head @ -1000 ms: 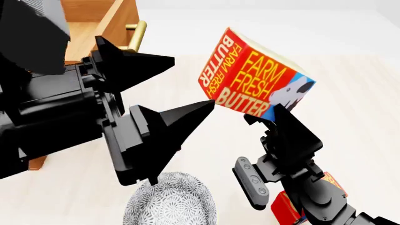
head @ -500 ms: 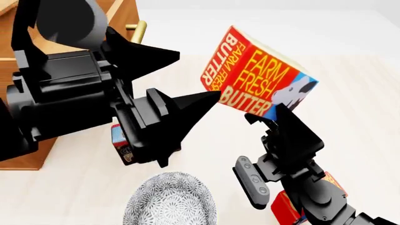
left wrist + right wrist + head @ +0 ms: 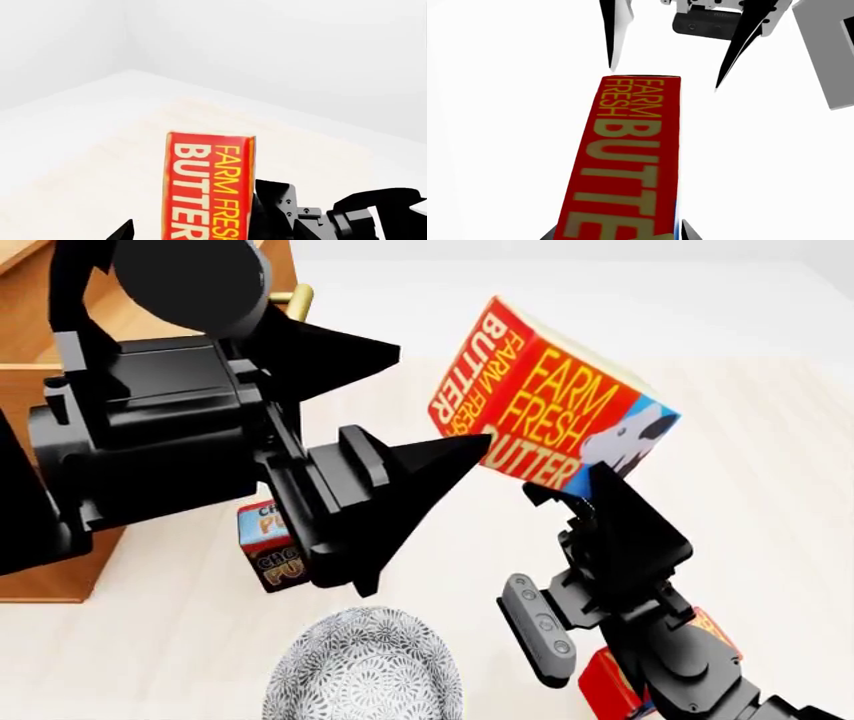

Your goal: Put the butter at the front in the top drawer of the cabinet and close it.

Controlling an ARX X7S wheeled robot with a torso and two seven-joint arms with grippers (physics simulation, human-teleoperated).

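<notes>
R gripper (image 3: 587, 485) clamped on lower end of butter box (image 3: 554, 405); box held tilted in air above table (image 3: 747, 420), red end panel facing my L gripper (image 3: 427, 400). L gripper spread wide, fingertips just beside box, not touching. Cabinet (image 3: 40, 350) at far L, behind L arm. Patterned bowl (image 3: 360, 665) and small choc box (image 3: 274, 545) on table below.

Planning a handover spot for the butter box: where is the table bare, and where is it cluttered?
Bare table lies beyond the butter box, toward the far edge. It is crowded near the robot: patterned bowl, small chocolate box, cabinet and left pincer.
</notes>
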